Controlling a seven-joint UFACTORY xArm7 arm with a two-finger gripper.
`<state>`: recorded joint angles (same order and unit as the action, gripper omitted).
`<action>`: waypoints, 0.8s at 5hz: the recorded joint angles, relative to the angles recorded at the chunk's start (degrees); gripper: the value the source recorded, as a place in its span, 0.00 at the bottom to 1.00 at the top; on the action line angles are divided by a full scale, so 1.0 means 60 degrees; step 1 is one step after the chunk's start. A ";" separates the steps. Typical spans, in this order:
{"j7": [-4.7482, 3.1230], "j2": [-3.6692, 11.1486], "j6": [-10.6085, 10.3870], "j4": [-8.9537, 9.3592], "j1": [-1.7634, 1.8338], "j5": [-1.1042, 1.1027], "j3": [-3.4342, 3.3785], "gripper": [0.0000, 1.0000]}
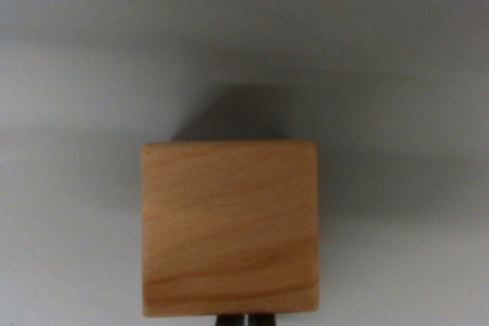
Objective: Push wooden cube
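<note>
Cube (229, 227) seen from above on a pale grey surface (76, 74)

The surface is plain and matte, crossed by soft bands of shade; nothing of the room beyond it is shown. The cube is set at the middle of the wrist view, toward its near edge, its grain running left to right, and a dark shadow is cast on its far side. Two dark tips of the gripper (244, 320) are glimpsed at the cube's near edge, drawn close together
</note>
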<state>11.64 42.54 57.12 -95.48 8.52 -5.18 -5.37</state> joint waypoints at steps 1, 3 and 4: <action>-0.0017 0.0093 0.0062 -0.0156 0.0002 0.0000 0.0012 1.00; -0.0025 0.0140 0.0093 -0.0234 0.0004 0.0000 0.0017 1.00; -0.0025 0.0140 0.0093 -0.0234 0.0004 0.0000 0.0017 1.00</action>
